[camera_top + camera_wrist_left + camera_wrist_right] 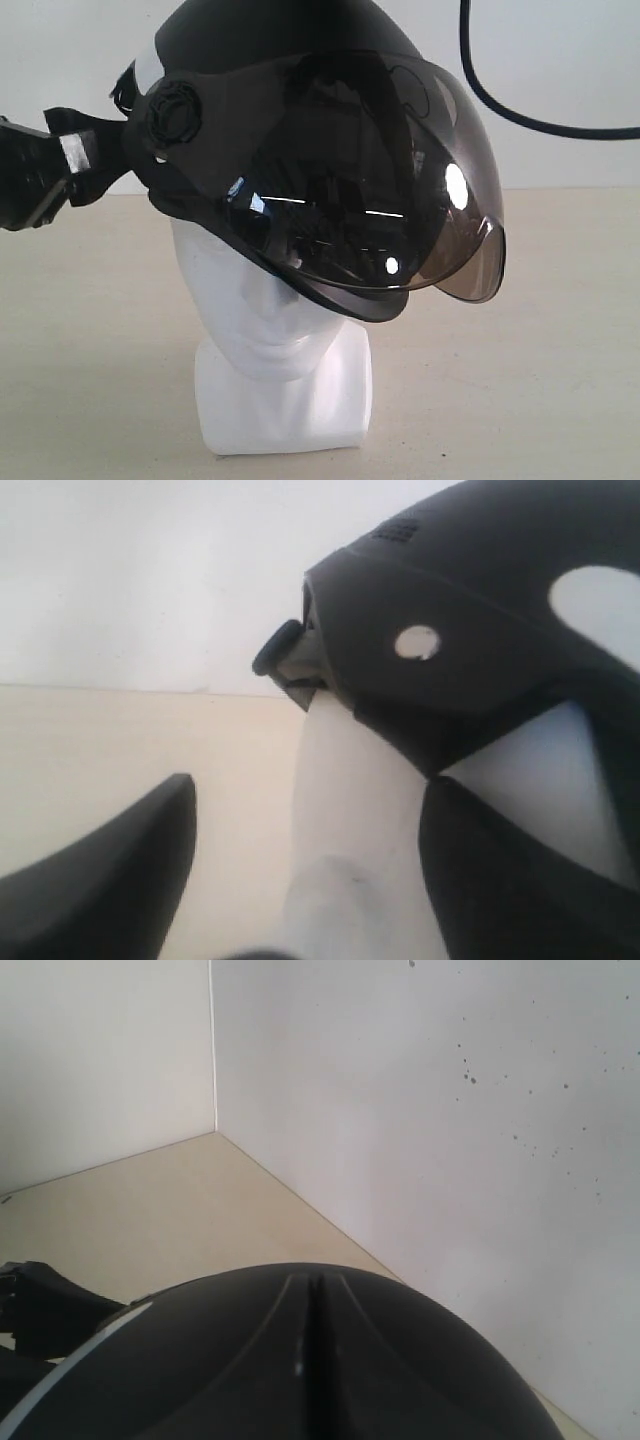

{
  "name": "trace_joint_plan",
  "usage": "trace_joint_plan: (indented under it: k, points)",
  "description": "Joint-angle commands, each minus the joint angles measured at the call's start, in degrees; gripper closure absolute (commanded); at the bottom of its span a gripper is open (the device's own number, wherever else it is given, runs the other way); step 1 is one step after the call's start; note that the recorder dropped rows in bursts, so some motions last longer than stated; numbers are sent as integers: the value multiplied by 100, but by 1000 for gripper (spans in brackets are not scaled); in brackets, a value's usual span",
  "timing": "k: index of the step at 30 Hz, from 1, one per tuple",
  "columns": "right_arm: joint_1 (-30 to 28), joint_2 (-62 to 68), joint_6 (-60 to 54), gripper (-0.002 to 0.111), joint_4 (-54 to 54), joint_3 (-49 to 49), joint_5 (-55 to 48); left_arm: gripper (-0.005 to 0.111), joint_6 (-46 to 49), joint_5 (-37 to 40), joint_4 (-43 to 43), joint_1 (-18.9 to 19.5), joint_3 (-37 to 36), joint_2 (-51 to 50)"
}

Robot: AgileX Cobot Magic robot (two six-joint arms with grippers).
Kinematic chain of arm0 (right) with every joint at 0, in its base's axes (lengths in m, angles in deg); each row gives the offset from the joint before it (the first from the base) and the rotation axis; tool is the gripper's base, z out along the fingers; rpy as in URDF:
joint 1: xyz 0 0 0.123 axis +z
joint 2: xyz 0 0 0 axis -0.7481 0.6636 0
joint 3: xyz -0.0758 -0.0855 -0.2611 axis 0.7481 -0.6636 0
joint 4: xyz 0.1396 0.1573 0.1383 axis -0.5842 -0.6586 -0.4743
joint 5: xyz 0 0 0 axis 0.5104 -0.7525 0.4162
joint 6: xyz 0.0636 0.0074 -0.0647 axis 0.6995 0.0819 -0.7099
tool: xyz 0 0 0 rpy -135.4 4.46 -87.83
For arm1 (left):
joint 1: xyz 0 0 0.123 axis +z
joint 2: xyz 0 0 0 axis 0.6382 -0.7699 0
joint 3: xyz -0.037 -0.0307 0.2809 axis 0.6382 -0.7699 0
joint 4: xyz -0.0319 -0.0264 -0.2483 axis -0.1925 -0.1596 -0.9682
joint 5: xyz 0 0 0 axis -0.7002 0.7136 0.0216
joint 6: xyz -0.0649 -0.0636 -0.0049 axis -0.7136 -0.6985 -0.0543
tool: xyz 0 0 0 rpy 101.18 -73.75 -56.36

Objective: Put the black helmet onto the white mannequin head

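Visor (400, 200) comes nearest to you in the exterior view: smoky and curved, it is swung down in front of the face, with its lower edge hanging about level with the nose. Behind it, the black helmet (250, 35) sits on the white mannequin head (262, 320). It is tipped, so its rim runs lower on the visor side than by the round side pivot (178, 110). The cheeks, mouth and chin show below the rim, while the eyes are covered. The head stands upright on its base block (290, 405) on the pale counter (540, 380). Your left hand (310, 785) reaches in from the left of that view, at the back of the helmet and about level with the pivot. Its wrist view shows the two dark fingers (120, 880) spread wide with the white neck between them and gripping nothing, so the hand is open. The helmet's lower rear edge lies just beyond the fingertips. One tip comes close up under that edge, and you cannot tell from these views whether it touches. Your right hand shows only in its own wrist view. Its wrist camera looks down on the helmet's crown from above. Farthest back, a black cable (500, 100) loops in front of the white wall (570, 50).
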Motion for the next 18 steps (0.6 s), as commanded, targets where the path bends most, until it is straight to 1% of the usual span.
trace_joint_plan:
  k: [1,3,5,8,14,18]
  points:
    - [9,125,-43,108,141,-86,-376,44,471,-575,-160,-62,16,-173]
    - [9,125,-43,108,141,-86,-387,44,699,-664,-234,-62,16,-183]
    - [9,125,-43,108,141,-86,-387,44,682,-726,-178,-62,16,-183]
    - [9,125,-43,108,141,-86,-387,44,220,-811,181,-62,16,-170]
    - [9,125,-43,108,141,-86,-375,44,-171,-913,756,-62,16,87]
    - [9,125,-43,108,141,-86,-384,44,-198,-913,778,-62,16,395]
